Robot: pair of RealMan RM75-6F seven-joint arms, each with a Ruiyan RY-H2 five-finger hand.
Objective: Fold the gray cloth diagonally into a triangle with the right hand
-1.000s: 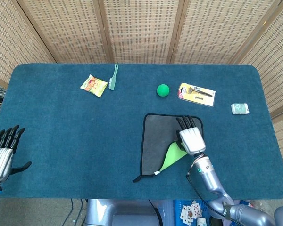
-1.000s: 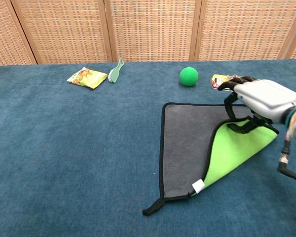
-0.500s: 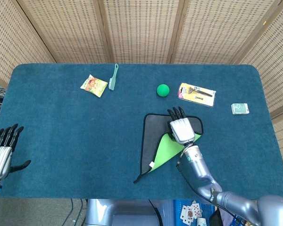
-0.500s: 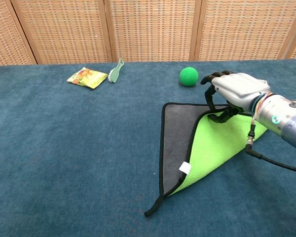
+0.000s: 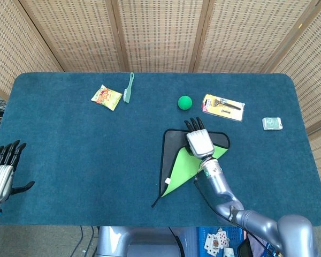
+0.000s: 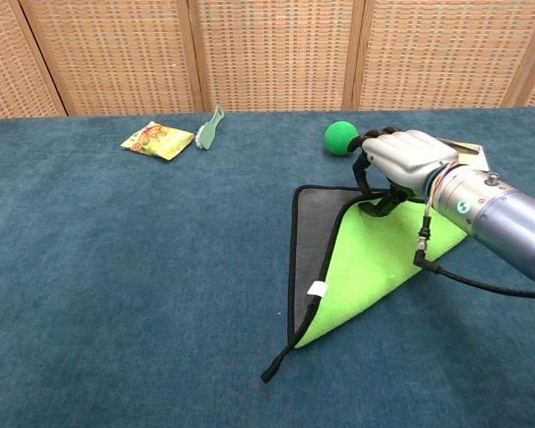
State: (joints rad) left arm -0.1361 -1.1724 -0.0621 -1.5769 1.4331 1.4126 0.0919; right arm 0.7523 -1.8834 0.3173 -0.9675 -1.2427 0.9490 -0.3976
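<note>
Gray microfibre cloth with black piping and a lime-green underside [image 5: 174, 155] lies on the blue felt counter [image 5: 85, 150], just below the small green ball [image 5: 185, 102]. The right hand [image 5: 199, 142] pinches one corner of the cloth and holds it over the cloth's far edge, so the green underside faces up as a flap across most of the gray. By my reading the fold is mostly laid: a gray strip shows along the left edge, and the carried corner is not yet set down and released. From the chest view the fingers [image 6: 374, 178] curl onto the raised corner, hidden from above. Only the head view shows the left hand [image 5: 1, 174], empty with fingers apart, far left of the cloth.
</note>
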